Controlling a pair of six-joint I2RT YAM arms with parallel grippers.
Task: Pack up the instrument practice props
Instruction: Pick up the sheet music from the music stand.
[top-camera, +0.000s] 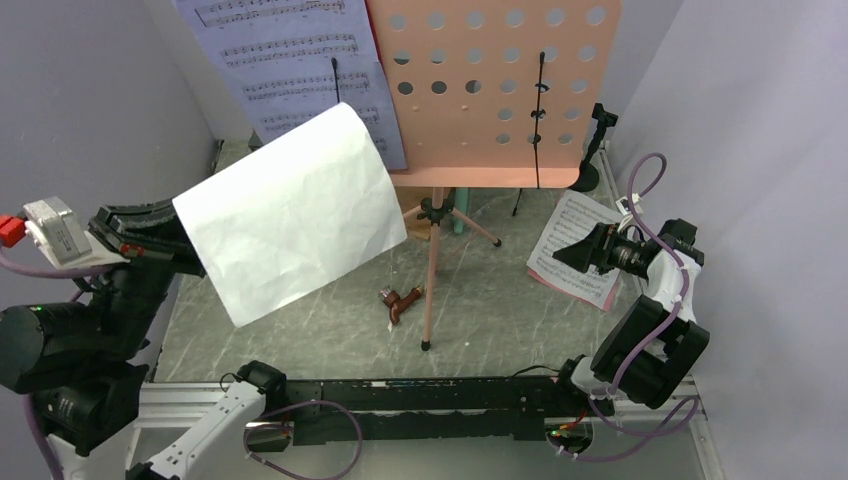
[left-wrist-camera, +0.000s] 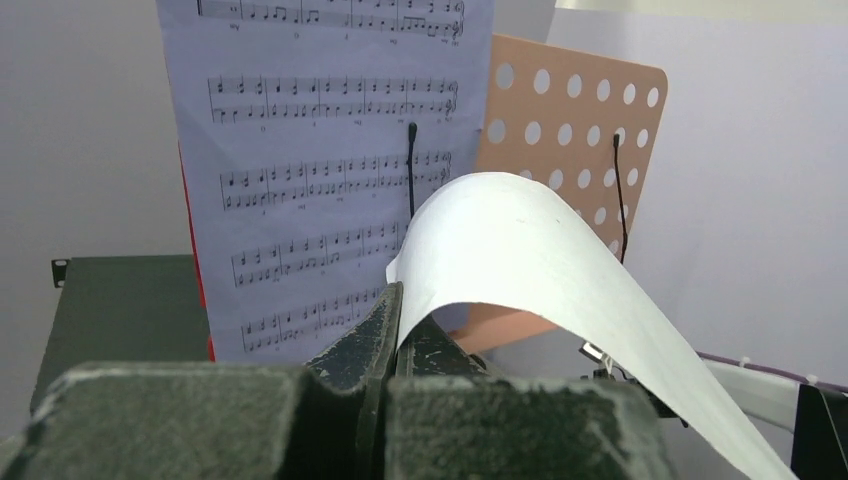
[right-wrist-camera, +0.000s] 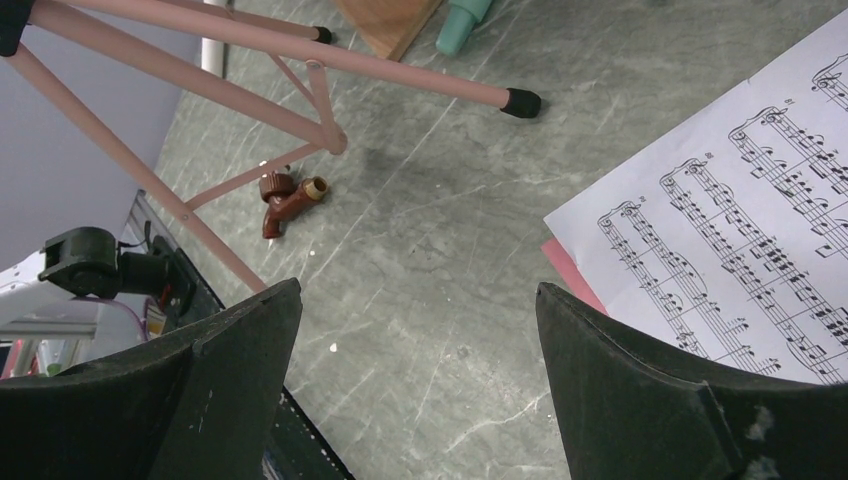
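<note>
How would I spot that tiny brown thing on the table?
Find the big pink perforated music desk on pink tripod legs. Just left of the nearest leg, on the grey marbled table, lies the small brown wooden piece. It alone is dark brown, knobbly and pipe-shaped.

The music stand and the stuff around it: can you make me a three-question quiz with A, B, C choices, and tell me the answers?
1. What colour is the music desk with the holes?
A green; B pink; C black.
2. Where is the small brown piece?
A on the table beside a tripod leg; B on the music desk; C hanging in the air.
3. What is the left claw doing?
A wide open and empty; B shut on a white page; C shut on nothing.

Answers:
1 B, the desk is plainly pink.
2 A, it lies on the table near the leg's foot.
3 B, the left wrist view shows the claw pinching the page's edge.
</note>
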